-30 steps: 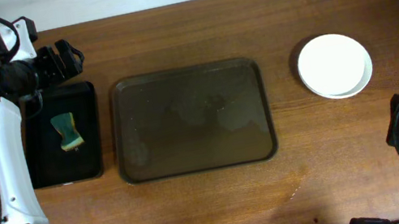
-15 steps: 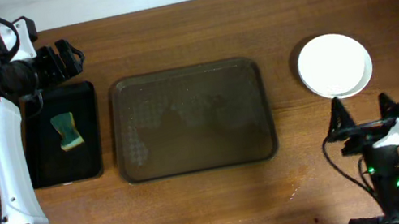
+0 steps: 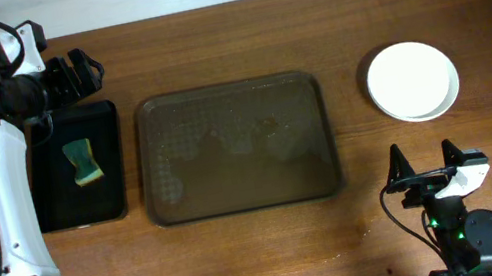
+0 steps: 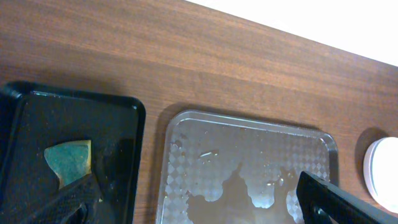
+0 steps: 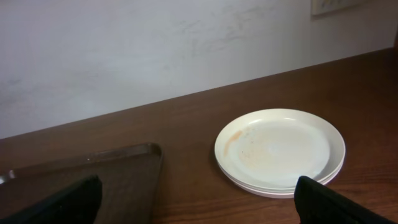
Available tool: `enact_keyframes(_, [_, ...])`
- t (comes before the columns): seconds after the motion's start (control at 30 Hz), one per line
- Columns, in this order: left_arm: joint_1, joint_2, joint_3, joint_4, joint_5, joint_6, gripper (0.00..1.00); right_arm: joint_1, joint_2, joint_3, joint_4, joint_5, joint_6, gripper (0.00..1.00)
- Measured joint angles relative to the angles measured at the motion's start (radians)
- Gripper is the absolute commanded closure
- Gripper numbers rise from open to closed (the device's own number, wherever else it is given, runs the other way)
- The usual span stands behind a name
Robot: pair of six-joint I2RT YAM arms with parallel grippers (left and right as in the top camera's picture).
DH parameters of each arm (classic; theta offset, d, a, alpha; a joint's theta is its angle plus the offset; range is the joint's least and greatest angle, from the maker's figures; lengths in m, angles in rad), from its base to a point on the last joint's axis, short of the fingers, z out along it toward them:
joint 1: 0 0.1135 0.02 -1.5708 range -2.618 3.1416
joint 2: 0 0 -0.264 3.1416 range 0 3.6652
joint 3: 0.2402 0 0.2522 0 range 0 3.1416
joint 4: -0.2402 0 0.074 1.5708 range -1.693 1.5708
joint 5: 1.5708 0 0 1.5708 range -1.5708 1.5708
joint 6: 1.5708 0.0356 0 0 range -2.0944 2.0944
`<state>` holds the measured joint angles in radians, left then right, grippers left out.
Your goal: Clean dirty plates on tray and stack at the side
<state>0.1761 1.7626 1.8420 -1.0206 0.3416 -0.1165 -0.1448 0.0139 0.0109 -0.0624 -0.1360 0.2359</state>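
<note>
The brown tray lies mid-table with no plates on it, only wet patches; it also shows in the left wrist view and the right wrist view. The white plates sit stacked on the table to the tray's right, the top one with a faint orange smear. My left gripper is open and empty at the far left, above the black tray. My right gripper is open and empty near the front edge, below the plates.
A black tray at the left holds a green and yellow sponge, seen also in the left wrist view. A white wall runs behind the table.
My right arm has swung from the right corner to the front edge, fingers pointing at the plates, and then shifted left and lower. The left arm has not moved.
</note>
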Motion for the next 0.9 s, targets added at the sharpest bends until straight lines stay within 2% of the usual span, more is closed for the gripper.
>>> enact_keyframes(0.73, [-0.002, -0.010, -0.001, -0.001, -0.001, 0.000, 0.01, 0.000, 0.000, 0.000, 0.000, 0.000, 0.000, 0.02])
enact_keyframes(0.8, [-0.017, -0.083, -0.005, -0.002, -0.001, 0.000, 0.01, 0.000, 0.000, 0.000, 0.000, 0.001, 0.000, 0.02])
enact_keyframes(0.9, [-0.067, -0.303, -0.006, 0.000, 0.000, 0.000, 0.01, 0.000, 0.000, 0.000, 0.000, 0.003, 0.000, 0.02])
